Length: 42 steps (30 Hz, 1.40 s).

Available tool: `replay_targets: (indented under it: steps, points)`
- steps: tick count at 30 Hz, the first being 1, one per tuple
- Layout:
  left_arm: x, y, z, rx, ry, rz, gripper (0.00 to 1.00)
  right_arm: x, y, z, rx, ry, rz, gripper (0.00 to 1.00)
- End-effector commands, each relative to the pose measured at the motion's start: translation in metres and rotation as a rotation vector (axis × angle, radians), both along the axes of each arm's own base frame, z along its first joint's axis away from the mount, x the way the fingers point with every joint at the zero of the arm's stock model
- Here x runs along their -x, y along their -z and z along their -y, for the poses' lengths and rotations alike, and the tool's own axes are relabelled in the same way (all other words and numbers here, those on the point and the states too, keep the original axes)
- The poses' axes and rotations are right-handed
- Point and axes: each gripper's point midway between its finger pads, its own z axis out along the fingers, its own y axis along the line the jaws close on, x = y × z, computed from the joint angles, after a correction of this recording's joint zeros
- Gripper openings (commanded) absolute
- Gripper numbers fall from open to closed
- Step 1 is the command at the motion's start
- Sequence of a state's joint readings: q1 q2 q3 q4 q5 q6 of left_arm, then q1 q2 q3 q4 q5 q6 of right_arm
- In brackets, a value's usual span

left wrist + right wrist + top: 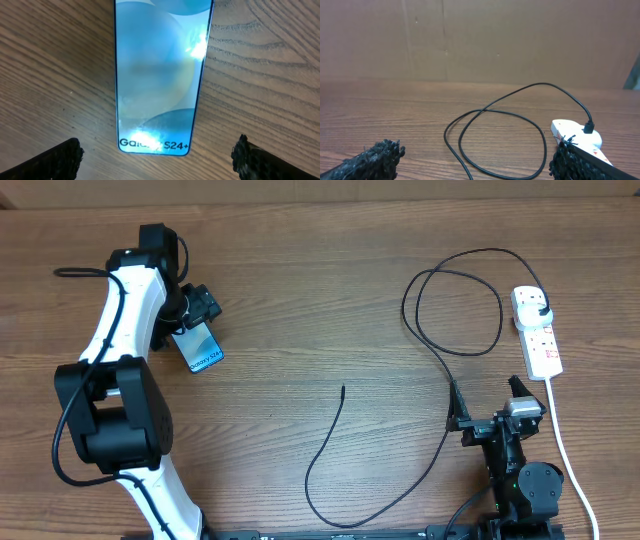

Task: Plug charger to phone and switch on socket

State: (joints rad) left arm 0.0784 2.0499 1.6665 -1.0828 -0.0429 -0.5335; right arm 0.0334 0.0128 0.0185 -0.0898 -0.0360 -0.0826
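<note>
The phone [202,350] lies flat on the wooden table at the left, its blue screen lit with "Galaxy S24+" text. My left gripper [190,318] hovers over it, open, with a finger on either side of the phone's near end [155,90]. The black charger cable [440,360] loops across the right half of the table. Its plug [540,304] sits in the white socket strip [538,332], and its free tip [343,388] lies mid-table. My right gripper [488,420] is open and empty near the front right. The cable loop [495,135] and the strip [575,134] show ahead of it.
The strip's white cord [570,460] runs down the right edge toward the front. A brown cardboard wall [480,40] stands behind the table's far edge.
</note>
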Motion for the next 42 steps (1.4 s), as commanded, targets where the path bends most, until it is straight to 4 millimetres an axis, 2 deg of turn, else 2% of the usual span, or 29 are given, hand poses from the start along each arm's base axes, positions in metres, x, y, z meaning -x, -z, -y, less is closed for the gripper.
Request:
replay_targets:
  steps: [1,6,9,16,36,42]
  points:
    - [0.002,0.016,-0.003,-0.015,-0.023,-0.037,1.0,0.0,0.001,0.001,0.005,0.008,0.005,1.0]
    - [0.005,0.034,-0.003,-0.011,-0.022,-0.08,1.0,0.0,0.001,0.001,0.005,0.008,0.005,1.0]
    - [0.004,0.037,-0.003,-0.012,-0.022,-0.083,1.0,0.0,0.001,0.001,0.005,0.008,0.005,1.0]
    - [-0.002,0.041,-0.004,-0.014,-0.023,-0.063,1.0,0.0,0.001,0.001,0.005,0.008,0.005,1.0]
    - [-0.002,0.042,-0.002,-0.002,-0.038,-0.066,1.0,0.0,0.001,0.001,0.005,0.008,0.005,1.0]
    - [-0.001,0.042,-0.011,0.001,-0.06,-0.066,1.0,0.0,0.001,0.001,0.005,0.008,0.005,1.0]
